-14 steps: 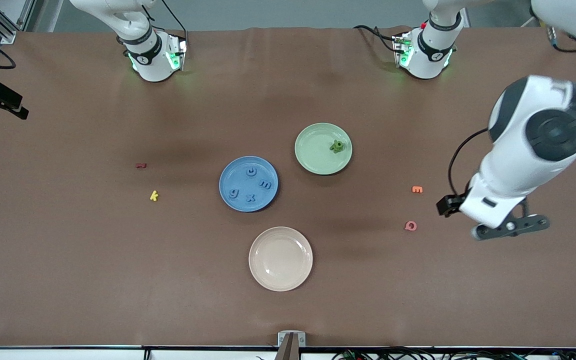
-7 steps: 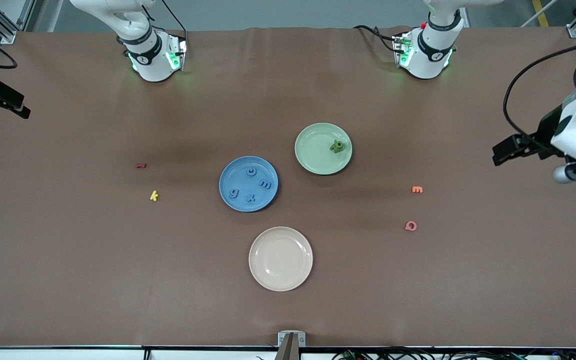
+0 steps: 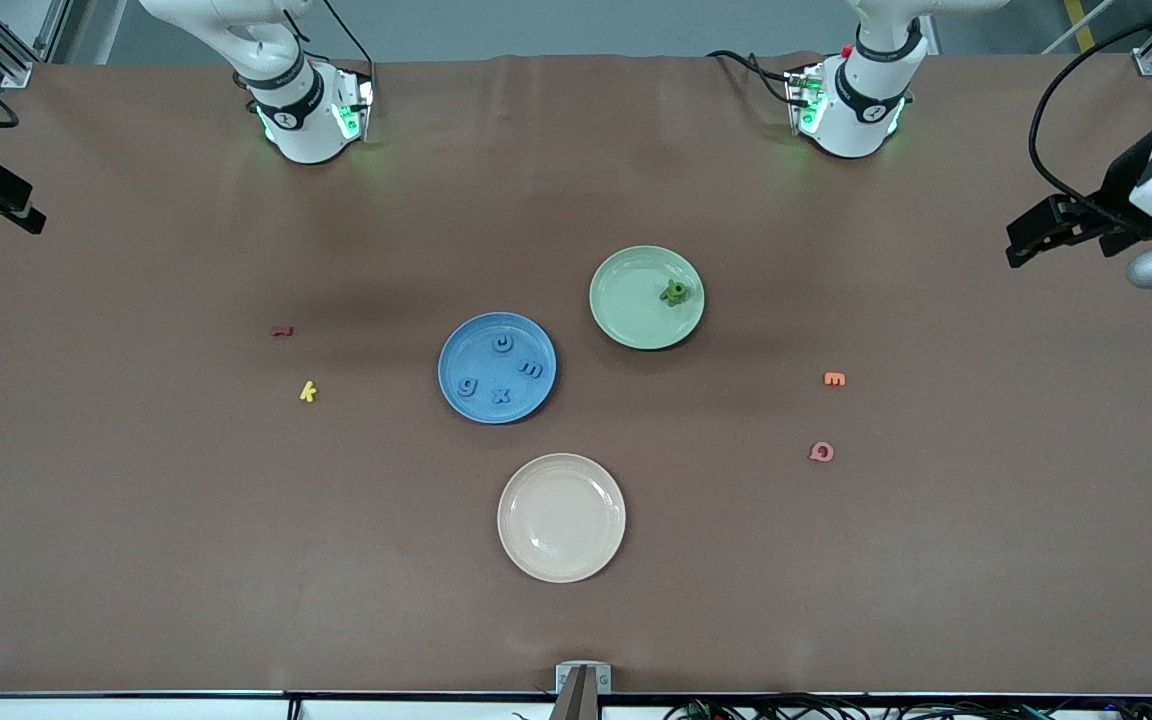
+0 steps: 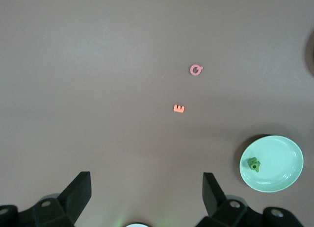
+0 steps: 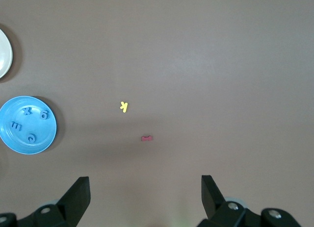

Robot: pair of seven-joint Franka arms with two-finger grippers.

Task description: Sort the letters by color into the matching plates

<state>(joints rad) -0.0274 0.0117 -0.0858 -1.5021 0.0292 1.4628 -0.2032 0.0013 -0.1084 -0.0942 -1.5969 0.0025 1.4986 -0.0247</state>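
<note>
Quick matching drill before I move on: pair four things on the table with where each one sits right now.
Things:
1. blue letters
2. green letters
3. cream plate
4. yellow letter

Places:
A. bare table, toward the right arm's end
B. piled in the green plate
C. nearest the front camera, nothing in it
D. spread in the blue plate

Pairs: 1-D, 2-B, 3-C, 4-A

The blue plate (image 3: 497,368) lies flat mid-worktop, well apart from both hands, carrying four blue letters (image 3: 502,368) spread apart. Just beside it, toward the left hand (image 4: 146,197), the pale green plate (image 3: 647,297) holds green letters (image 3: 675,292) bunched in one clump near its rim.
</note>
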